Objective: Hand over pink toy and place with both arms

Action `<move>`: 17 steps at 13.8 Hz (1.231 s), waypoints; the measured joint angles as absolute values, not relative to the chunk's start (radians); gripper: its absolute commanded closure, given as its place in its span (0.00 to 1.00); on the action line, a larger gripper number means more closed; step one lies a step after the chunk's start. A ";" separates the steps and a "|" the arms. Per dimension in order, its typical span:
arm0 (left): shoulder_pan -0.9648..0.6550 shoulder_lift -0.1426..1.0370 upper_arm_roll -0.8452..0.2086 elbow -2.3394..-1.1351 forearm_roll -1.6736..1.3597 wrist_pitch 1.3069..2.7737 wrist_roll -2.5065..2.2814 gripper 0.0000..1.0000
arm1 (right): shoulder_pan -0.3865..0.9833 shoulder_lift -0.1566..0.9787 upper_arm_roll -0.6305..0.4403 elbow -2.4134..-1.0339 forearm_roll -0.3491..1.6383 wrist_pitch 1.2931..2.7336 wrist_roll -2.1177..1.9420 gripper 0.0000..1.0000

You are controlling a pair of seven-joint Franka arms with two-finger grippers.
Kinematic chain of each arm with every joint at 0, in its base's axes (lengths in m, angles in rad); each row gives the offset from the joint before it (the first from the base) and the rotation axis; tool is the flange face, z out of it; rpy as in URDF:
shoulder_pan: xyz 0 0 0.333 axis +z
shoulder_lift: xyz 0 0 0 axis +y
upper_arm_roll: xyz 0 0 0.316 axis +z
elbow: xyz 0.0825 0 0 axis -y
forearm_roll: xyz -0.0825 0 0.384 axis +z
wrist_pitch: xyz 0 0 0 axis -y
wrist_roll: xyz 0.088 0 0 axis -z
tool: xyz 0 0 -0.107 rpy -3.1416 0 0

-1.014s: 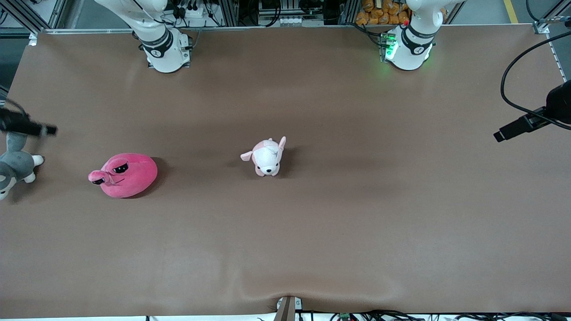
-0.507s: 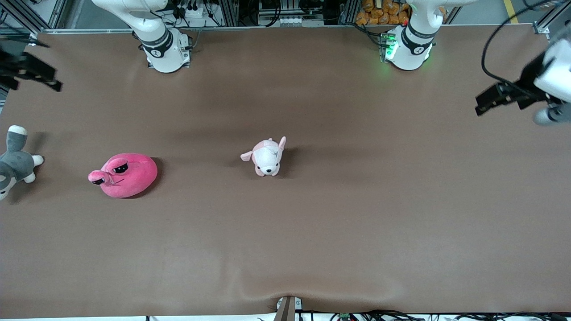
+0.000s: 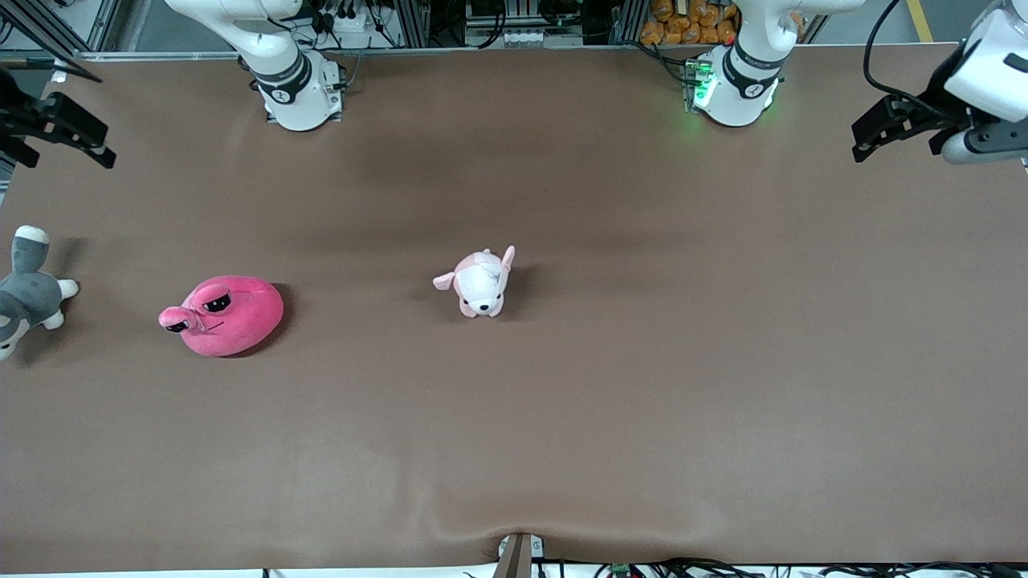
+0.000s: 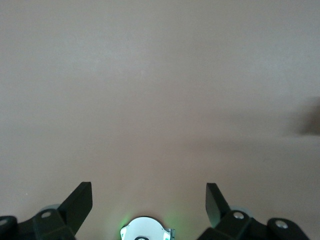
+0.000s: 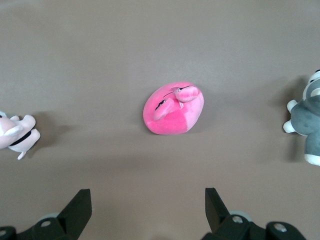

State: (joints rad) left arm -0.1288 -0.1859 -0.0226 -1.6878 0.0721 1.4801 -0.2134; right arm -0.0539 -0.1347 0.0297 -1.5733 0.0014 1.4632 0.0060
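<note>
The pink toy [image 3: 225, 315], a round hot-pink plush with dark angry eyes, lies on the brown table toward the right arm's end. In the right wrist view, the pink toy [image 5: 173, 109] sits well away from the fingers. My right gripper [image 3: 98, 143] hangs open and empty over the table's edge at the right arm's end. My left gripper [image 3: 861, 138] hangs open and empty over the left arm's end of the table. In the left wrist view, the left gripper [image 4: 148, 195] has bare table and the left arm's base between its fingers. The right gripper [image 5: 147, 197] holds nothing.
A pale pink-and-white puppy plush [image 3: 479, 282] stands mid-table, a little farther from the front camera than the pink toy. A grey-and-white husky plush [image 3: 28, 291] lies at the table's edge at the right arm's end. The left arm's base [image 4: 145, 231] glows green.
The right gripper has swung away from over the husky toward the bases' side of the table. The left gripper has moved the same way. The toys have not moved.
</note>
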 measured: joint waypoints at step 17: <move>-0.038 -0.144 -0.053 -1.629 0.072 1.434 -0.186 0.00 | -0.059 -0.125 0.031 -1.553 0.001 1.464 0.004 0.00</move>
State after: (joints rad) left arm -0.0376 -0.1436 -0.0534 -1.6295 0.0721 1.4342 -0.1864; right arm -0.0590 -0.1252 0.0309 -1.5526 0.0013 1.4636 0.0038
